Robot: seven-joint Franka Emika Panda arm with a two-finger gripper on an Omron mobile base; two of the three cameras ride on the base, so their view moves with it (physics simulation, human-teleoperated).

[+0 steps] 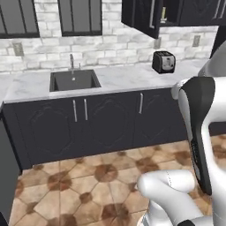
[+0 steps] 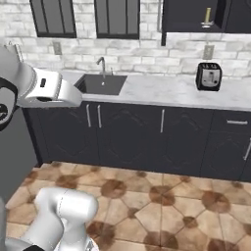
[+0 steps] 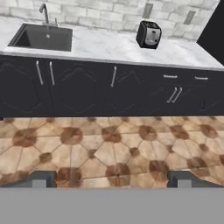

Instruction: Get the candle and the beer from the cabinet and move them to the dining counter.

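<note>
Gripper (image 3: 112, 179) spread wide and empty above the tiled floor, the robot faces the open tall black wall cabinet (image 2: 188, 17), where the thin pale-yellow candle (image 2: 208, 15) stands; a clean reach likely requires raising the arm well above the marble surface (image 2: 166, 90) and black toaster (image 2: 209, 76).

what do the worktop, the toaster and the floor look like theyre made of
Worktop: looks like polished white marble, going by the faint grey veins.
Toaster: apparently dark plastic or metal casing with a lighter, brushed-metal-looking side panel.
Floor: seemingly glazed ceramic tile, beige angular tiles with roundish brown patches and visible grout lines.
</note>
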